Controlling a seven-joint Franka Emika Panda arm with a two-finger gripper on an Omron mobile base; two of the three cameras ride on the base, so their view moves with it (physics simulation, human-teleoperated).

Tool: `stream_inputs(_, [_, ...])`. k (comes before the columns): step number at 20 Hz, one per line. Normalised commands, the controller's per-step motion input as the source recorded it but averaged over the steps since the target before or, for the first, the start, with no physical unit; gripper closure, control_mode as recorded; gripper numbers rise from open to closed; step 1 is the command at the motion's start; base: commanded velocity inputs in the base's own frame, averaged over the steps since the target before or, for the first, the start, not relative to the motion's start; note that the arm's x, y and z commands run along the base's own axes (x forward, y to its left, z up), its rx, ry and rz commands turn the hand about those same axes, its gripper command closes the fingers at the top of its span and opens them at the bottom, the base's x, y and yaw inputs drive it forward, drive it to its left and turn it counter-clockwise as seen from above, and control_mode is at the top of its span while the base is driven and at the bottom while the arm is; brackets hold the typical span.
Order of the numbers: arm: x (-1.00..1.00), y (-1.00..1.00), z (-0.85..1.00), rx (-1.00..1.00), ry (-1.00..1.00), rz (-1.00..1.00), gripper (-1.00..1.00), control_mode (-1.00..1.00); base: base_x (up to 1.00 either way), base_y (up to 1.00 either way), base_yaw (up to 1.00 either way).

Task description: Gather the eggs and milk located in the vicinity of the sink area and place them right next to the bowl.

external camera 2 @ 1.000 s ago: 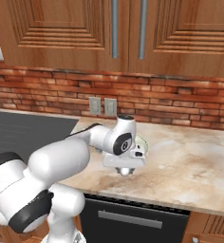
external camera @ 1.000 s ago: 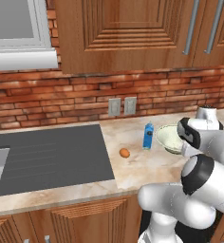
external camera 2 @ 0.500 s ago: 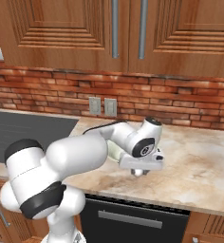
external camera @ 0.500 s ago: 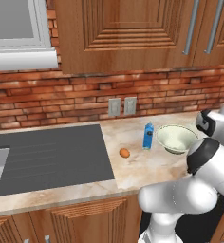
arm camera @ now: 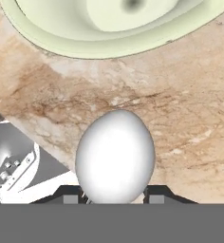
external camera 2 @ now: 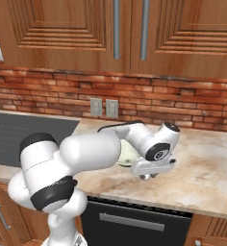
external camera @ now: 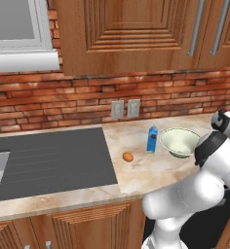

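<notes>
My gripper is shut on the white egg, which sits between the two dark fingertips well above the marble counter. The pale greenish bowl lies close ahead of the egg. From the right base view the gripper hangs well above the counter beside the bowl, which my arm partly hides. Left of the bowl stands the blue milk carton, and the orange-brown egg lies between the carton and the dark sink.
A brick wall with two outlets backs the counter, and wooden cabinets hang above. Open marble counter stretches right of the gripper. The counter's front edge runs below the gripper, with a dark appliance front under it.
My arm has swung right across the bowl, carrying the white egg, and the hand now sits lower at the bowl's right side. The bowl is uncovered in the left base view.
</notes>
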Motion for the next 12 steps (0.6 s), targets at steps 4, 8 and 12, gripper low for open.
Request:
stream_inputs(4, [0.0,-0.02,0.0,0.03,0.0,0.18,1.0,-1.0,0.0,0.0,0.0])
stream_inputs(8, [0.01,0.0,-0.02,0.01,0.0,0.13,1.0,-1.0,0.0,0.0,0.0])
stream_inputs(12, [0.06,0.0,-0.2,0.0,0.0,0.1,1.0,-1.0,0.0,0.0,0.0])
